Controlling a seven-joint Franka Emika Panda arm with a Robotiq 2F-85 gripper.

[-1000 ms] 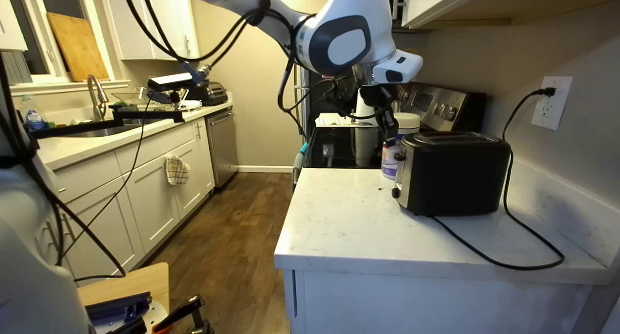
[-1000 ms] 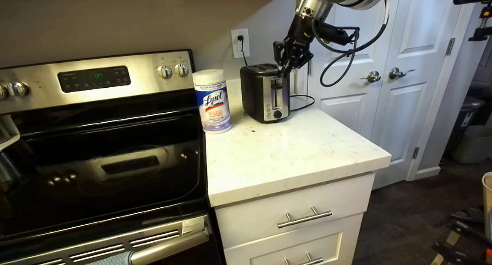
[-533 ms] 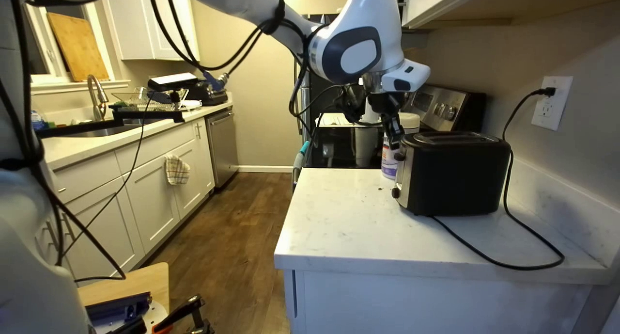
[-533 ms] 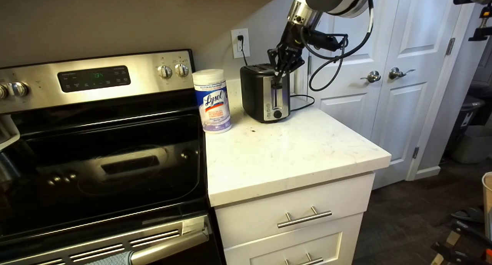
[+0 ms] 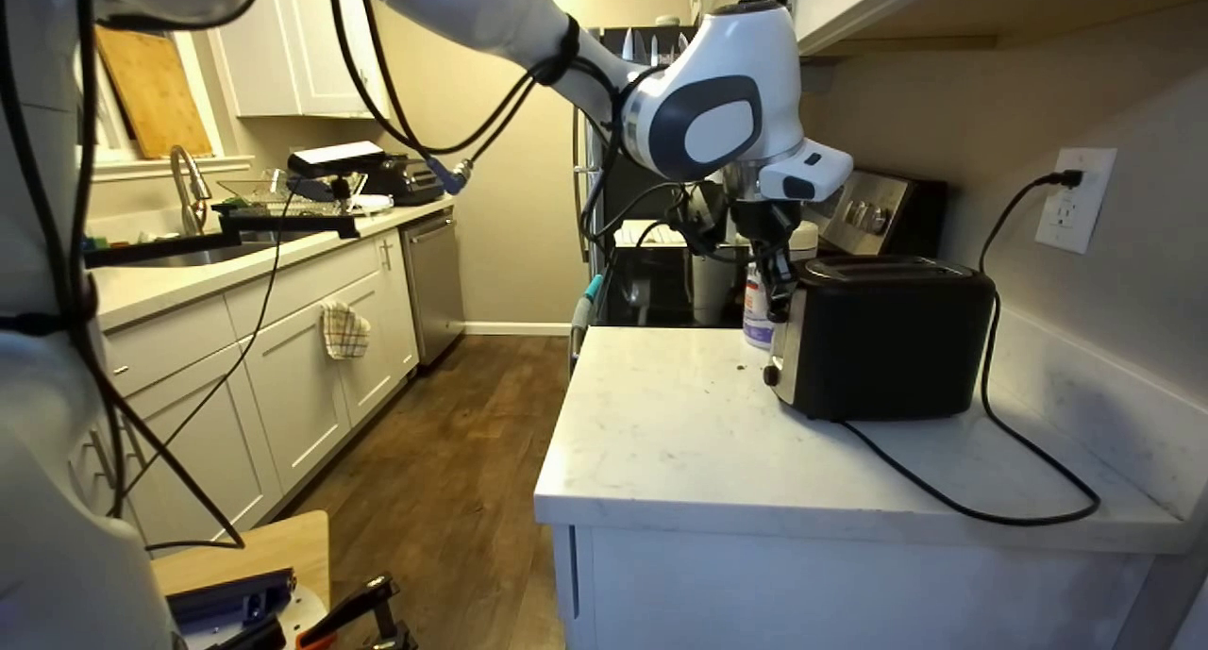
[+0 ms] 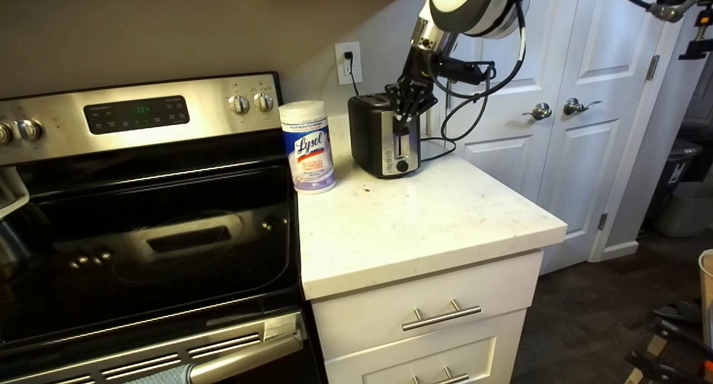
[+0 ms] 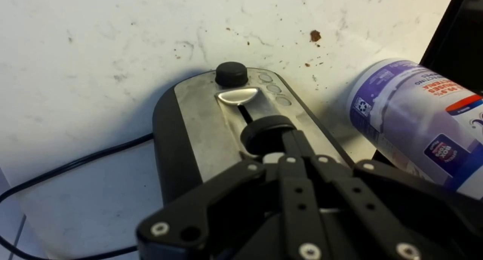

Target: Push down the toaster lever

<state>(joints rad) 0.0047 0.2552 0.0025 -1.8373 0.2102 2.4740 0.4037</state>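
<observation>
Dark wood floor (image 5: 453, 499) runs off through the kitchen here, white cabinets (image 5: 293, 386) lining one side. Two white doors (image 6: 585, 166) stand past the free end of the worktop (image 6: 423, 228), and the stove (image 6: 167, 222) sits along the opposite edge. That worktop is pale and lightly veined, its back edge meeting the wall (image 6: 195, 33), its front edge over white drawers (image 6: 367, 322). Above it hangs the robot arm (image 5: 708, 112), and there's the black toaster (image 5: 892, 348), near the back edge, its silver end turned to the front edge! A tub of wipes (image 6: 309, 150) stands upright just beside the stove edge, apart from the toaster. And here's the gripper (image 7: 299, 143): tilted, clenched, its two fingers (image 7: 294, 169) tight together, at the toaster's silver end in both exterior views. The tips are right on the lever (image 7: 266, 128), touching its upper side in the wrist view; how hard they bear on it, I can't tell. The lever sits above the black dial (image 7: 231, 74), a short stretch of dark slot (image 7: 245, 114) showing between them.
</observation>
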